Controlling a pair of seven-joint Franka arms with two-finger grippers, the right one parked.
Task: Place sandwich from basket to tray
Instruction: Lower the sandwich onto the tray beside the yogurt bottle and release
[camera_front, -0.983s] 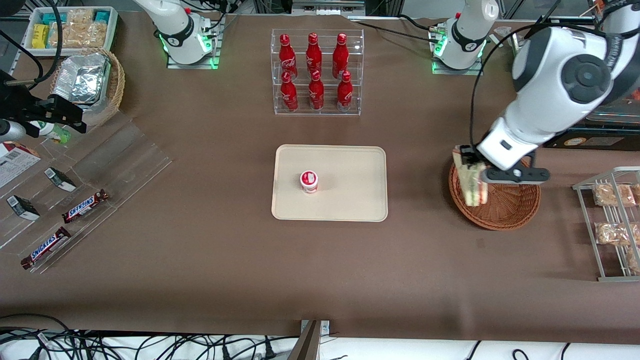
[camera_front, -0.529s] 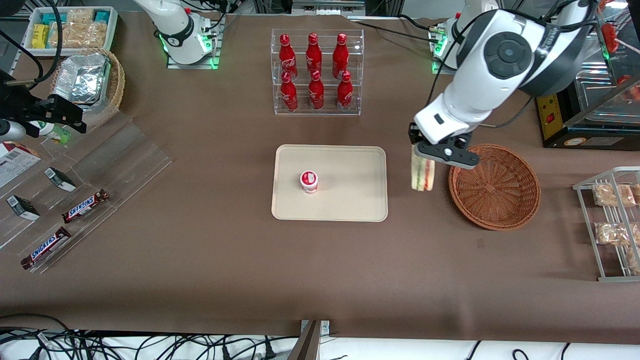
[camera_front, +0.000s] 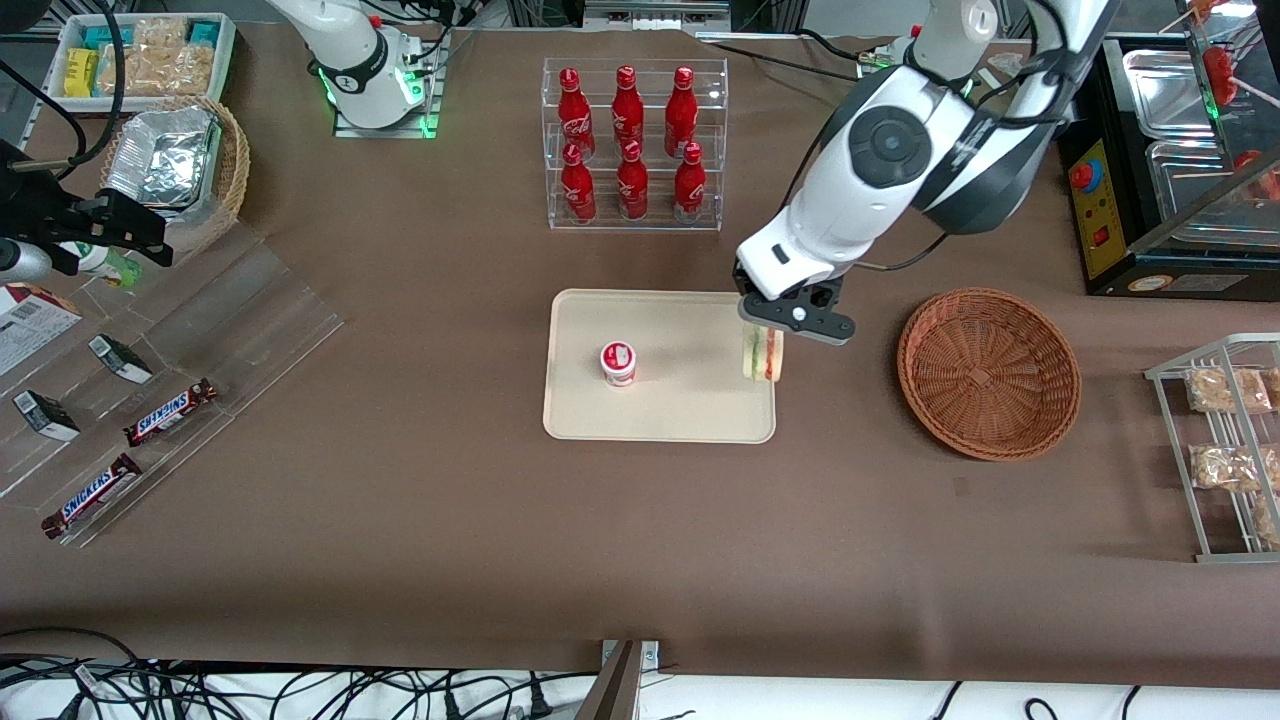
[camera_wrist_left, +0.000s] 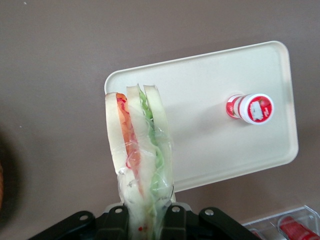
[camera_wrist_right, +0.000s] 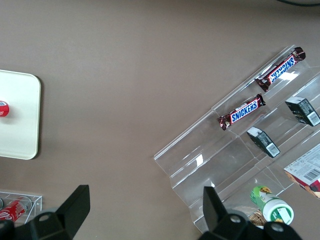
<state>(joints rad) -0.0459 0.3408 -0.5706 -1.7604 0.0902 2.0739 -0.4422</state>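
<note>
My left gripper (camera_front: 768, 335) is shut on the sandwich (camera_front: 762, 356), a wrapped wedge of pale bread with red and green filling, and holds it hanging above the edge of the cream tray (camera_front: 690, 410) that faces the basket. In the left wrist view the sandwich (camera_wrist_left: 139, 150) hangs from the gripper (camera_wrist_left: 145, 222) over the tray's (camera_wrist_left: 200, 150) corner. The reddish-brown wicker basket (camera_front: 988, 372) sits empty on the table toward the working arm's end.
A small red-and-white cup (camera_front: 618, 362) stands on the tray, also seen in the left wrist view (camera_wrist_left: 251, 108). A clear rack of red bottles (camera_front: 632, 145) stands farther from the camera than the tray. A wire rack with snack bags (camera_front: 1225, 445) stands beside the basket.
The gripper has carried the sandwich out of the basket and sideways toward the tray, from above the basket's rim to above the tray's edge. The basket is left empty.
</note>
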